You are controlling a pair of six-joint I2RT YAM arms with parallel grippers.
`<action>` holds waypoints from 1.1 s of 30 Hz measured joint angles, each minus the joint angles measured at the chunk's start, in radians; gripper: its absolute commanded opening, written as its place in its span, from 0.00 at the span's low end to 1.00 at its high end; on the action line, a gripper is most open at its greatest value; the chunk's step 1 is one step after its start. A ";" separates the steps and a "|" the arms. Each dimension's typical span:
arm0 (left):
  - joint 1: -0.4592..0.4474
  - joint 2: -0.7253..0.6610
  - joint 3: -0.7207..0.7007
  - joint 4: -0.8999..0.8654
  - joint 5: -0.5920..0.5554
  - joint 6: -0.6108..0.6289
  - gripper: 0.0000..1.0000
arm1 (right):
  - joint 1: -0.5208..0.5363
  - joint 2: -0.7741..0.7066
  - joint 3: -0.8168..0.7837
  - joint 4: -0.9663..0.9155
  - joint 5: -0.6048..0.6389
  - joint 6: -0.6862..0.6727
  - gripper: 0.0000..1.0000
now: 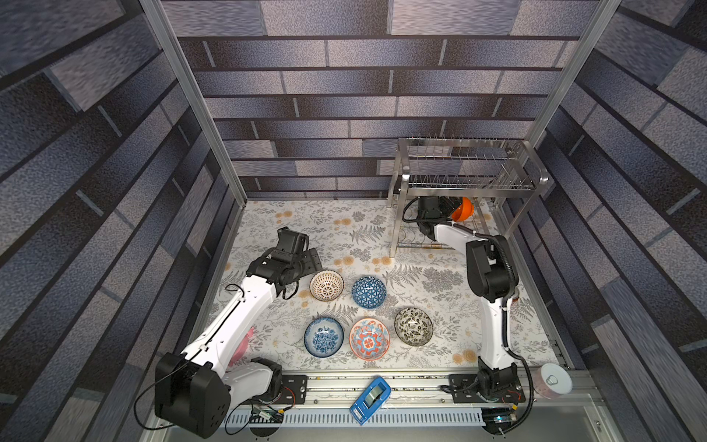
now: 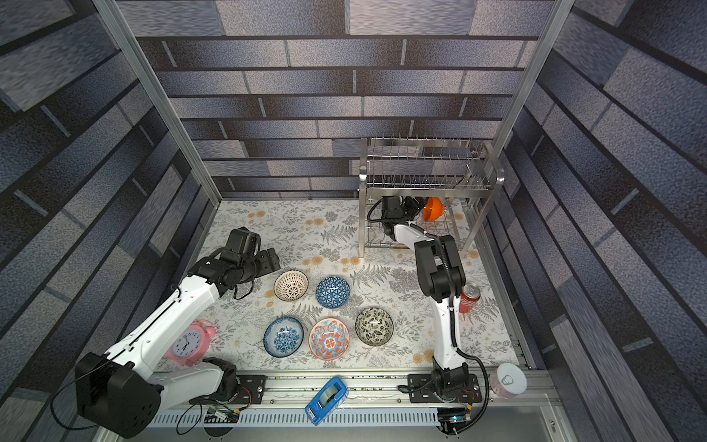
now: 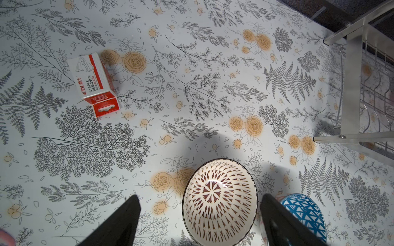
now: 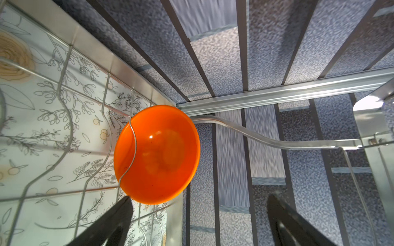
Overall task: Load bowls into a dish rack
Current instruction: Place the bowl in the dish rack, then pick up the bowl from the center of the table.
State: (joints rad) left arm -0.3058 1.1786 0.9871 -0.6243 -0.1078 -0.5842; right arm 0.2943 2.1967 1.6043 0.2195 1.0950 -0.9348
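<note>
**One bowl racked, five waiting on the bench**

A floral-print bench sits inside brick-patterned walls. In both top views the dish rack stands at the far right; the orange bowl sits on edge in its lower tier, with the right arm stretched in beside it. Five bowls lie upright mid-bench: the white lattice bowl and blue triangle bowl behind; the blue-white floral bowl, medallion bowl and black-and-white floral bowl in front. The left end effector hovers just beside the white lattice bowl.

Left wrist view: its fingers are spread wide and grip nothing; the white lattice bowl lies below, between them.

Right wrist view: the right end effector is spread and empty; the orange bowl leans in a wavy wire slot, one fingertip just beside its rim.

The bowls look glazed: probably stiff, fairly light, slick and easily chipped. The safest hold is likely across the rim, one finger inside and one outside, not around the curved belly.
</note>
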 measured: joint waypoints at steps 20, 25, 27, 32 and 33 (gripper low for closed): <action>0.000 -0.078 -0.047 -0.010 0.005 -0.004 0.90 | 0.039 -0.253 -0.267 -0.126 0.000 0.263 0.99; 0.000 -0.104 -0.060 -0.012 0.008 -0.005 0.90 | 0.060 -0.307 -0.329 -0.154 0.000 0.327 0.99; 0.000 -0.114 -0.064 -0.012 0.008 -0.005 0.90 | 0.069 -0.323 -0.355 -0.171 0.000 0.352 0.99; 0.000 -0.132 -0.069 -0.013 0.023 -0.008 0.90 | 0.097 -0.380 -0.414 -0.235 0.001 0.428 0.99; 0.000 -0.132 -0.069 -0.015 0.027 -0.009 0.90 | 0.101 -0.392 -0.417 -0.249 0.000 0.443 0.99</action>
State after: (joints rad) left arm -0.3058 1.0466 0.9176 -0.6392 -0.0803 -0.5934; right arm 0.3954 1.8046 1.1873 -0.0299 1.0954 -0.4915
